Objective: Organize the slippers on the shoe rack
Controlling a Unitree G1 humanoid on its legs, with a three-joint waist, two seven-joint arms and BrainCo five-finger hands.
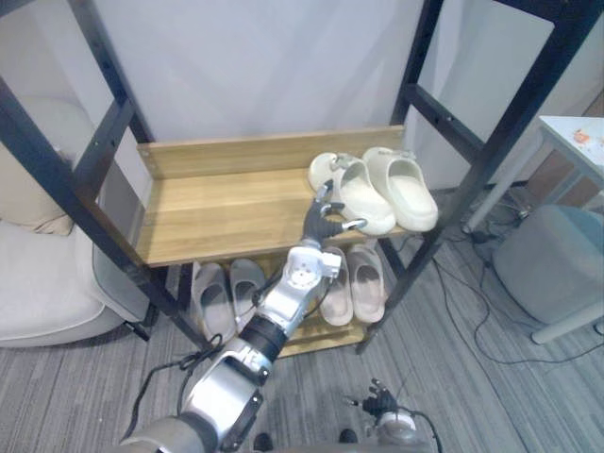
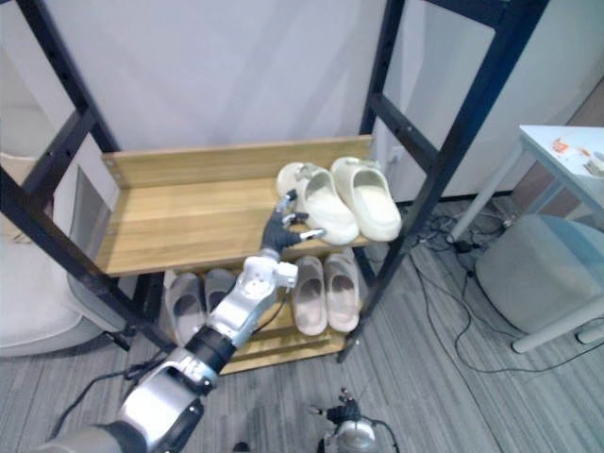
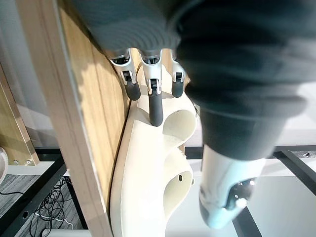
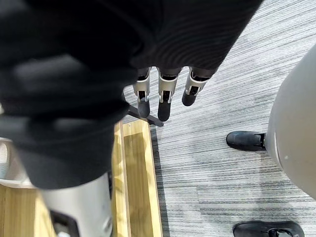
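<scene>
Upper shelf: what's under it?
A lower shelf holding a grey slipper pair and a beige slipper pair. The upper shelf covers their far ends; the left arm hides the gap between them.

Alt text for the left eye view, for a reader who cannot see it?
The robot's left hand reaches to cream slippers at the right end of the upper wooden shelf, open fingers touching the nearest one. A grey pair and a beige pair sit on the lower shelf.

Head stereo pair above shoe rack (image 1: 217,212)
</scene>
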